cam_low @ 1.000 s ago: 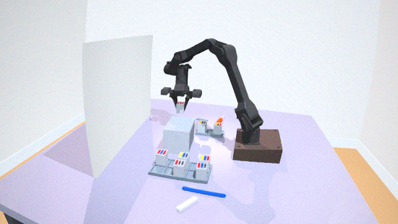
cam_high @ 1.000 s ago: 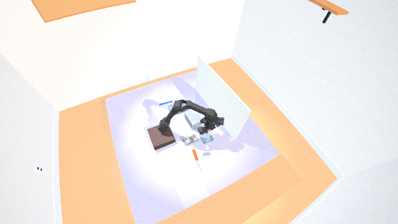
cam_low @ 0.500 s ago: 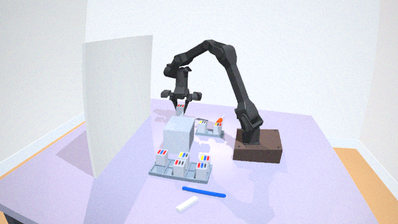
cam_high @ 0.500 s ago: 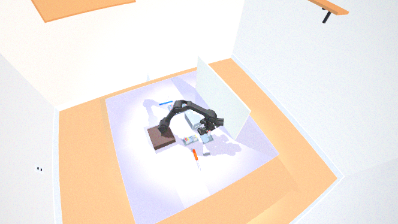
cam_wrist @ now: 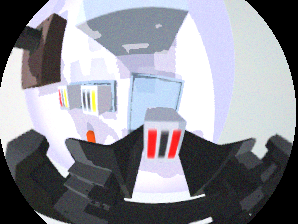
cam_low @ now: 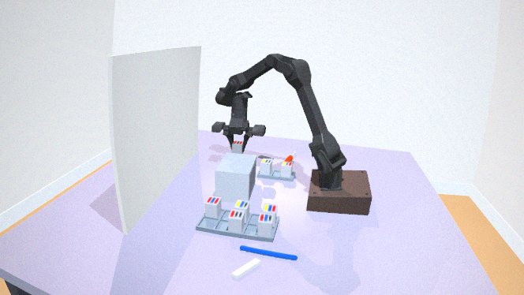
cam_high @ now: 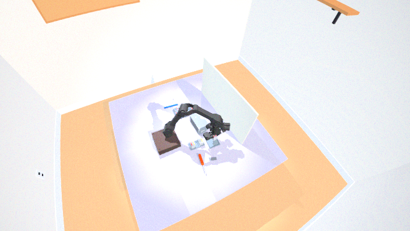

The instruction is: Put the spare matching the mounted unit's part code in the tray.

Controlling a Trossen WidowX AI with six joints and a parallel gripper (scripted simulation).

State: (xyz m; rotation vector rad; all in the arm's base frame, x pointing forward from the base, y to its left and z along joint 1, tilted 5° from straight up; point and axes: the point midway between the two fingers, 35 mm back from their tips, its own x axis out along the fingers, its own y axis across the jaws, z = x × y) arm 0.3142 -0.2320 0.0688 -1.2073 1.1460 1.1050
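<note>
Panel: a tall pale panel [cam_low: 155,134] stands upright at the left of the lavender mat [cam_low: 394,237], well clear of the arm.
Rack: just right of the panel's foot, a grey rack [cam_low: 237,227] carries five white spares with coloured stripe codes on top; one cell at the front left looks bare.
Mounted unit: a big pale-blue block [cam_low: 235,177] sits right behind the rack, upright; its back face can't be read from here.
Gripper: the gripper [cam_low: 237,147] points straight down, above and beyond the block, its fingers clamped on a small white spare.
Held spare: the spare [cam_low: 237,146] is up in the air between the fingers; the wrist view shows its top code as red, black, red stripes [cam_wrist: 162,141].
Tray: in the wrist view a pale-blue tray [cam_wrist: 156,99] lies below the held spare, just beyond it; the spare is not touching it.
Small rack: right of the block, a second small rack [cam_low: 276,174] holds two spares.
Screwdriver: an orange-handled one [cam_low: 288,158] lies just behind that small rack.
Base: the arm rises from a brown base [cam_low: 340,194] further right.
Front of mat: a blue rod [cam_low: 268,252] and a white bar [cam_low: 245,268] lie near each other, apart.
</note>
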